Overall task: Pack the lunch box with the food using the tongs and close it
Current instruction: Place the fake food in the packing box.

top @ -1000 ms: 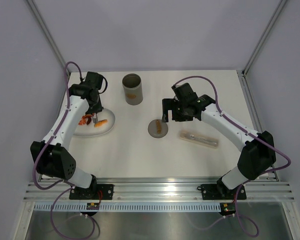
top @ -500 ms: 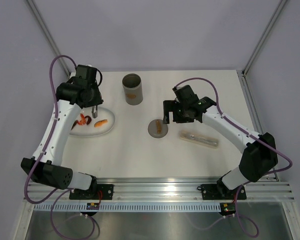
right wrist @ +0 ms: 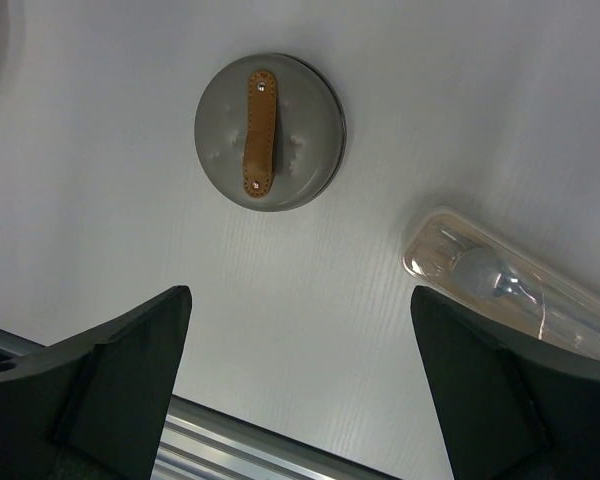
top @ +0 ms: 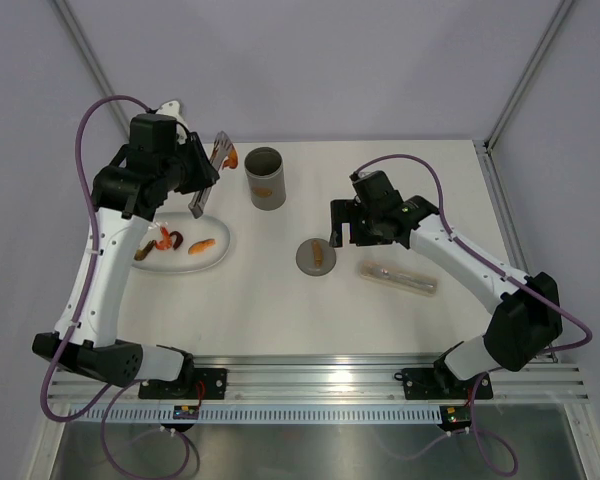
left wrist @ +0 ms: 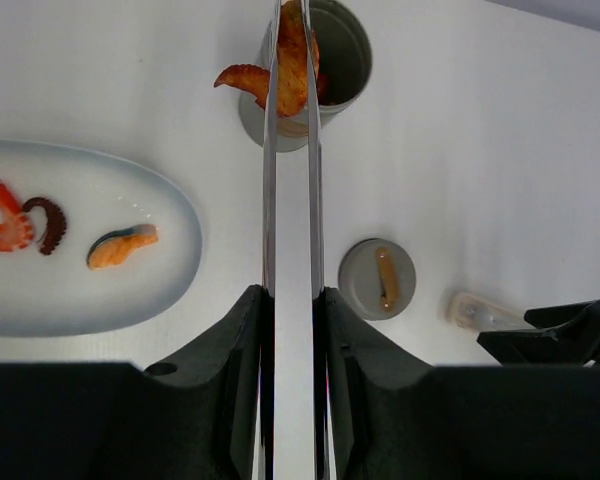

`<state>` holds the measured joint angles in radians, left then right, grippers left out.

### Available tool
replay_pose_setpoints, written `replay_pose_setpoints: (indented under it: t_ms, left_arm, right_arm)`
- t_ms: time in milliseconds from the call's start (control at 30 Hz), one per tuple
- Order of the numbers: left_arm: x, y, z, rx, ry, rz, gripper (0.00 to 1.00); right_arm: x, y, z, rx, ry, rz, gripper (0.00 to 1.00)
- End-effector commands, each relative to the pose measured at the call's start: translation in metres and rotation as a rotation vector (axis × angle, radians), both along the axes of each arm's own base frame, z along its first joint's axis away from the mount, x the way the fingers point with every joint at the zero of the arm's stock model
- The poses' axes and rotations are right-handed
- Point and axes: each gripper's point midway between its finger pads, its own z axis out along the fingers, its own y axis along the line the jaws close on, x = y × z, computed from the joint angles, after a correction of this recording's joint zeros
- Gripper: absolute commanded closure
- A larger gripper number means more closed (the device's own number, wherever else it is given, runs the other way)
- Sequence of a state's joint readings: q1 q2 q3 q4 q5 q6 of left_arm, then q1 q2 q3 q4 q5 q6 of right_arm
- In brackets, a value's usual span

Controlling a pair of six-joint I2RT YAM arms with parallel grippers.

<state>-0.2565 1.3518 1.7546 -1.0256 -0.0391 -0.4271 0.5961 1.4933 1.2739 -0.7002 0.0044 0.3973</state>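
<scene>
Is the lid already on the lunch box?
No, the lid lies flat on the table, apart from the open lunch box.

Left of the lunch box and nearer the arms lies the plate. The lid sits to the lunch box's right, also nearer, with the packet farther right.

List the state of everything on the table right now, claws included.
lunch box, upright, open, lid off.
lid, flat on the table, handle up.
tongs, pinched on an orange food piece, in the air near the lunch box.
left claw, shut on the tongs.
right claw, open, empty, above the table.
plate, four food pieces on it.
packet, lying flat.
</scene>
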Motion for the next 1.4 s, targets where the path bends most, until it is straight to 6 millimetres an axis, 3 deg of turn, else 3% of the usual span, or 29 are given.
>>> replay_pose_setpoints:
  t_ms: [0, 233, 433, 733, 833, 867, 900, 967, 1167, 1300, 1367]
  left_arm:
    - [0.019, -0.032, 0.037, -0.13, -0.136, -0.104, 1.0]
    - [0.049, -0.056, 0.026, -0.215, -0.133, -0.147, 1.0]
    - [0.071, -0.062, 0.008, -0.224, -0.111, -0.136, 1.0]
    - [0.098, -0.067, -0.042, -0.232, -0.016, -0.1, 1.0]
    - [0.099, -0.065, -0.052, -0.222, 0.001, -0.091, 0.8]
    - [0.1, -0.065, -0.054, -0.22, 0.002, -0.088, 0.65]
    - [0.099, -0.064, -0.057, -0.214, 0.008, -0.083, 0.61]
    - [0.099, -0.062, -0.058, -0.206, 0.008, -0.08, 0.54]
    - [0.096, -0.062, -0.046, -0.206, -0.008, -0.083, 0.51]
    - [0.084, -0.065, -0.021, -0.174, -0.079, -0.112, 0.59]
    - [0.077, -0.067, -0.018, -0.143, -0.103, -0.147, 0.71]
  right_arm:
    - [0.001, -0.005, 0.018, 0.002, -0.068, -0.016, 0.0]
    - [-0.002, -0.006, 0.012, -0.002, -0.049, -0.025, 0.01]
    - [-0.004, -0.01, 0.01, -0.018, -0.043, -0.032, 0.01]
    - [-0.005, -0.013, 0.008, -0.028, -0.041, -0.043, 0.01]
    - [-0.005, -0.014, 0.007, -0.035, -0.04, -0.044, 0.01]
    - [-0.005, -0.014, 0.006, -0.035, -0.038, -0.043, 0.01]
    - [-0.005, -0.014, 0.006, -0.034, -0.038, -0.044, 0.01]
    - [-0.004, -0.013, 0.004, -0.034, -0.034, -0.042, 0.0]
    - [-0.003, -0.011, 0.005, -0.032, -0.035, -0.041, 0.01]
    - [-0.003, -0.013, 0.006, -0.035, -0.042, -0.045, 0.01]
    - [0.0, -0.015, 0.007, -0.043, -0.051, -0.054, 0.01]
